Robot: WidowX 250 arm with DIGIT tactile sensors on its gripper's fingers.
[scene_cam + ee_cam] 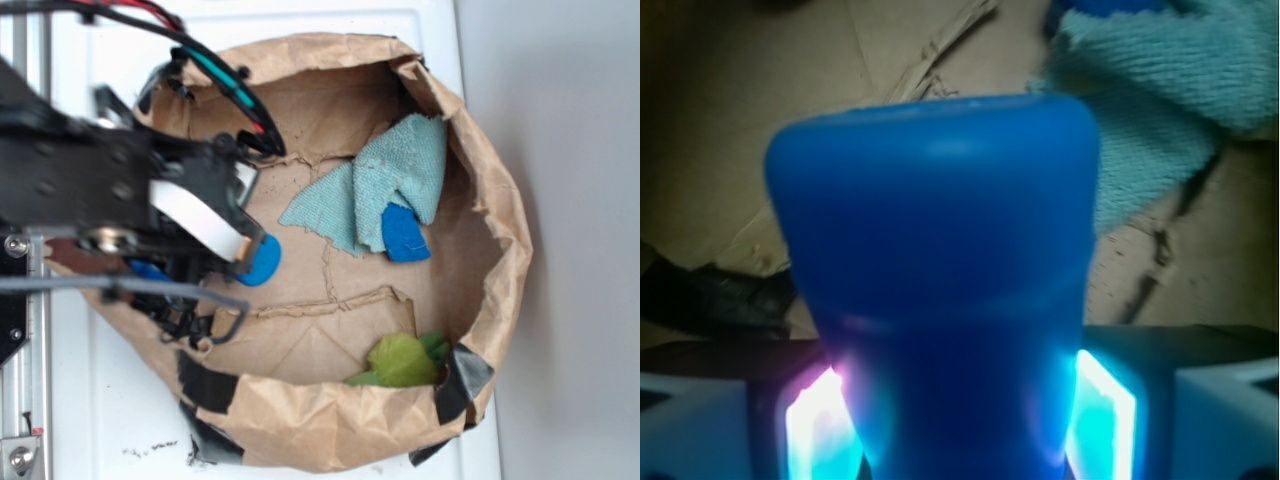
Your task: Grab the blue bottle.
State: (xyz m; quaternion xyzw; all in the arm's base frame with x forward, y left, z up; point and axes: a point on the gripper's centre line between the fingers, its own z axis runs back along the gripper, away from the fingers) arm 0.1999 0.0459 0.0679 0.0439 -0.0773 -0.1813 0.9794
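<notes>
I observe a white desk [300,25] carrying a torn brown paper bag [330,430], spread open like a shallow basin with black tape along its lower rim. Inside it, toward the far side, lies a teal cloth [385,185] with a small blue angular piece [404,235] tucked against its lower edge; a green item [400,360] sits near the bottom wall, too crumpled to identify. The gripper [958,420] stands over the left part of the bag, and the blue bottle [940,260] is between its jaws: the wrist view shows the bottle's narrower section pressed on both sides by the pads, lit pale at left and right, with the wide end pointing away from the camera. The jaws are closed on the bottle. In the exterior view only the bottle's rounded end shows beyond the black arm, just above the bag floor; I cannot tell whether it touches the paper. I judge the grasp itself as achieved; what remains, if anything, is a lift to confirm the hold is secure. The arm reaches in from the left, wrist turned so the bottle lies roughly level.
</notes>
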